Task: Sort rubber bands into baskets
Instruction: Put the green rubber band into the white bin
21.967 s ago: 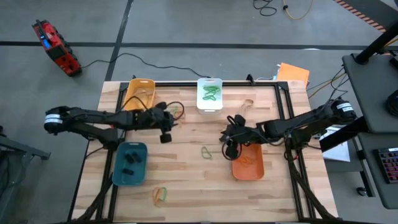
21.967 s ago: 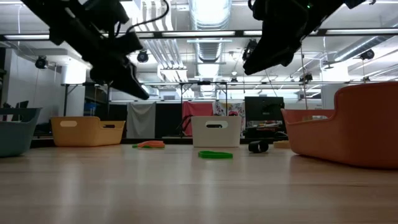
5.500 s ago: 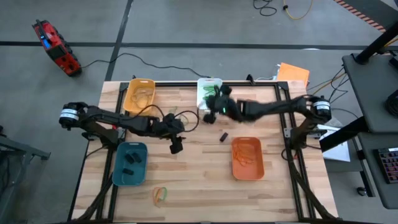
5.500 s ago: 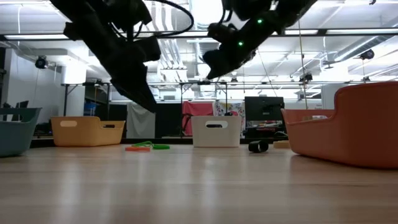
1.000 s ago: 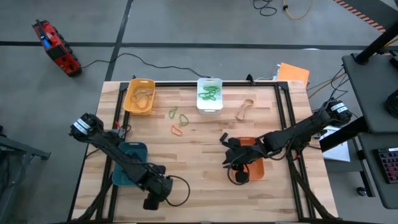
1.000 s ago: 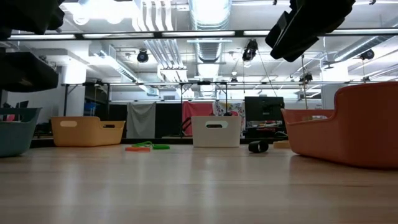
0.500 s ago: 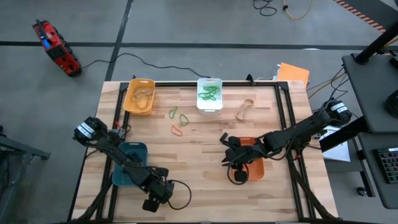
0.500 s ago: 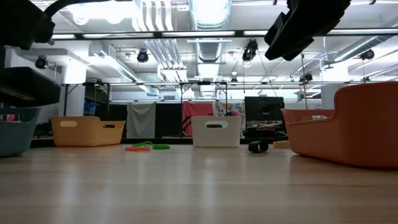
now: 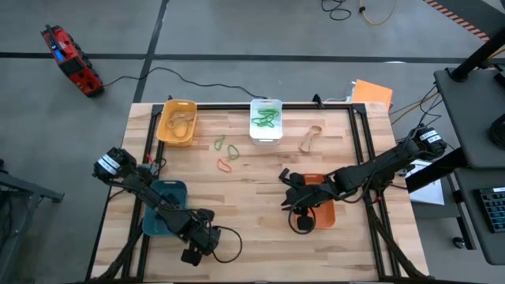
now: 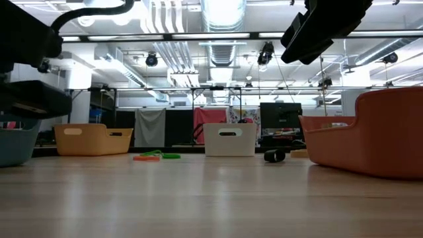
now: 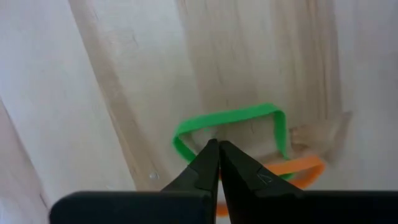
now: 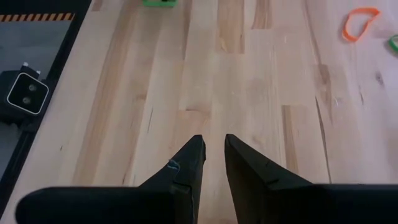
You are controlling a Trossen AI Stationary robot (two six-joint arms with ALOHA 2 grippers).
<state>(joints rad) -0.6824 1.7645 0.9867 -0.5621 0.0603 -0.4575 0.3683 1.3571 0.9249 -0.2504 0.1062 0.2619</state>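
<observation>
Rubber bands sit under the left gripper: a green band arcs around the fingertips and an orange band lies just behind it, partly under it. The left fingers are pressed together, tips at the green loop's near edge on the wood; whether they pinch it cannot be told. Seen from above, this gripper is at the table's near edge, just beside the teal basket, which holds dark bands. The right gripper hovers over bare wooden table with its fingers slightly apart and nothing between them; from above it is at the edge of the orange basket. Farther from both grippers, an orange band and green bands lie loose on the table. The yellow basket holds tan bands, the white basket holds green ones, and a tan band lies beside the white basket.
</observation>
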